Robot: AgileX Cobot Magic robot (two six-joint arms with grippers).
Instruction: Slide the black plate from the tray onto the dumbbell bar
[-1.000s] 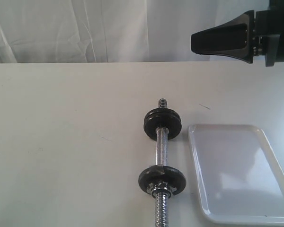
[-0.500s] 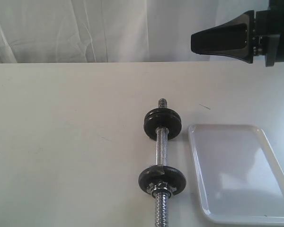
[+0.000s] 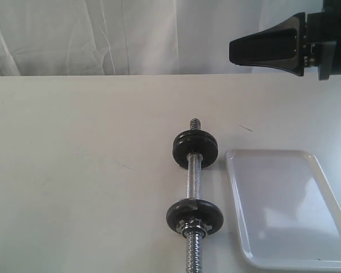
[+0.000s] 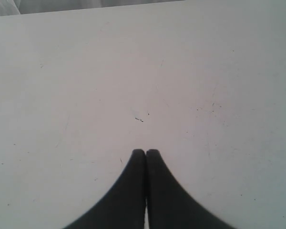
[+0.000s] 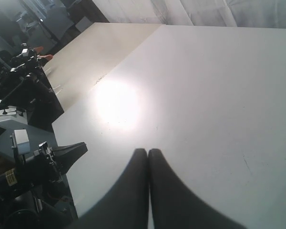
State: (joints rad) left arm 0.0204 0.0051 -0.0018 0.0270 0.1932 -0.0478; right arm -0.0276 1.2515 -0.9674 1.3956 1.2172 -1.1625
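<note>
The chrome dumbbell bar (image 3: 193, 176) lies on the white table, running from near to far. Two black plates are on it, one towards the far end (image 3: 195, 148) and one towards the near end (image 3: 194, 216), with a metal collar against the near one. Just right of the bar sits the white tray (image 3: 284, 205), and nothing shows inside it. My right gripper (image 3: 231, 51) hangs shut and empty high above the table's far right, well clear of the tray; its wrist view shows its jaws (image 5: 148, 150) pressed together. My left gripper (image 4: 145, 151) is shut over bare table, outside the exterior view.
A white cloth backdrop (image 3: 102, 34) hangs behind the table's far edge. In the right wrist view, dark equipment and another black gripper-shaped part (image 5: 69, 152) stand beyond the table's edge. Bare tabletop (image 3: 74, 170) stretches left of the bar.
</note>
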